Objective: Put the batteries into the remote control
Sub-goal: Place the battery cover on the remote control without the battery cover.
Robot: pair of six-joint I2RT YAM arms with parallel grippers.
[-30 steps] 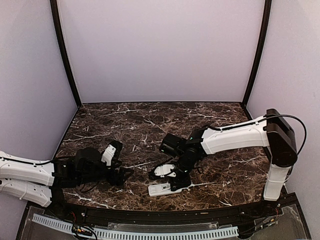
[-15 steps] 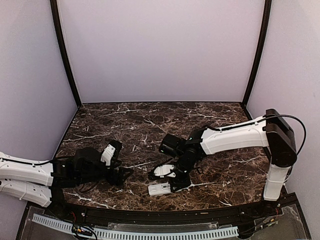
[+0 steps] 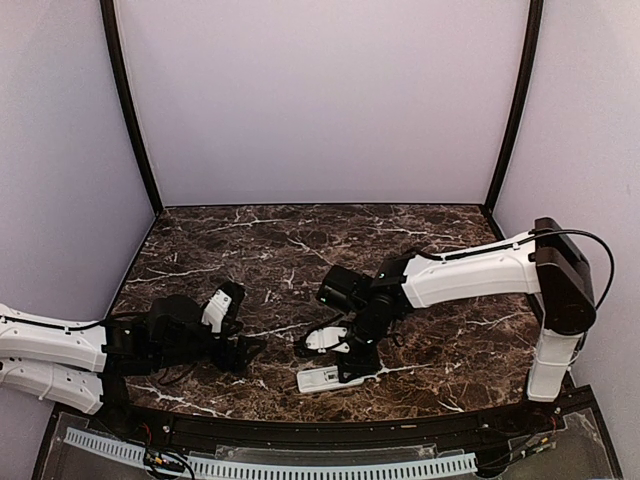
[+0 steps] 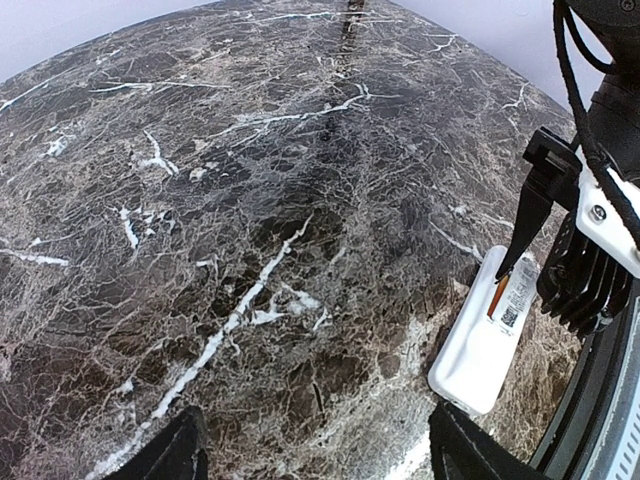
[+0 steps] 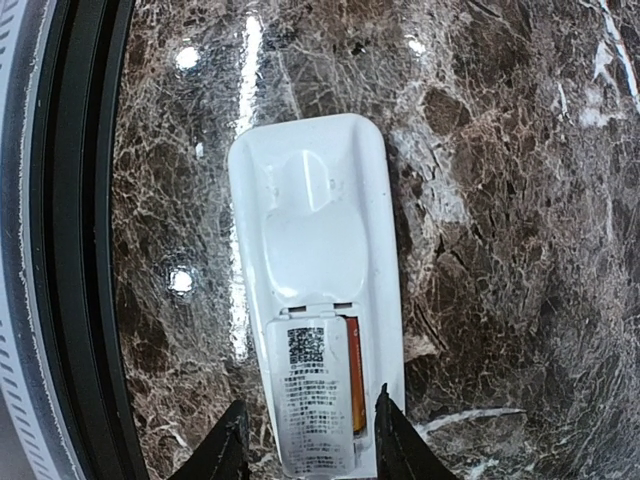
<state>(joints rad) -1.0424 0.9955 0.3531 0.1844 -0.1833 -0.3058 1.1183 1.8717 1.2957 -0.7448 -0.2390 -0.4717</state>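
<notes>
The remote control [image 5: 315, 230] lies back up on the marble near the front edge; it also shows in the top view [image 3: 322, 379] and the left wrist view [image 4: 478, 350]. A white panel with a printed label [image 5: 315, 395] lies over most of its battery recess. The orange-red battery [image 5: 355, 385] shows in the gap along the panel's right side, and in the left wrist view [image 4: 497, 297]. The blue battery is hidden. My right gripper [image 5: 310, 440] is open, its fingers straddling the recess end of the remote [image 3: 350, 370]. My left gripper [image 4: 325, 460] is open and empty, left of the remote [image 3: 240, 352].
The black raised rim of the table front [image 5: 85, 250] runs close beside the remote. The right arm's forearm [image 3: 470, 275] stretches across the right half of the table. Purple walls enclose the back and sides.
The right gripper has edged slightly left over the remote. The remote and the left arm have not visibly moved.
</notes>
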